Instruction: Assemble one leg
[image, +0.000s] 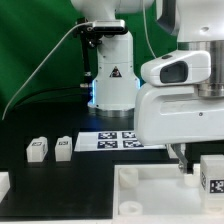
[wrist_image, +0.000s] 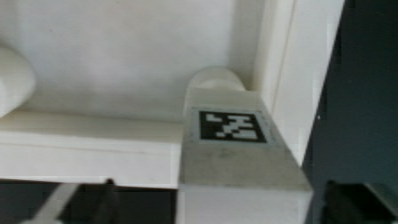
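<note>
A leg (wrist_image: 228, 125), a chunky white block with a black-and-white tag, stands in a corner of the large white panel (wrist_image: 107, 140), against its raised rim. My gripper (wrist_image: 219, 198) is closing on it, with a dark finger close on each side of the block. In the exterior view the gripper (image: 190, 165) hangs under the white hand at the right, and the leg (image: 212, 175) stands on the panel (image: 150, 195) at the frame's edge. Two more legs (image: 38, 149) (image: 64, 145) lie on the black table at the exterior view's left.
The marker board (image: 118, 138) lies flat in front of the arm's base (image: 112, 80). Another white part (image: 3, 183) shows at the lower left edge. A green curtain hangs behind.
</note>
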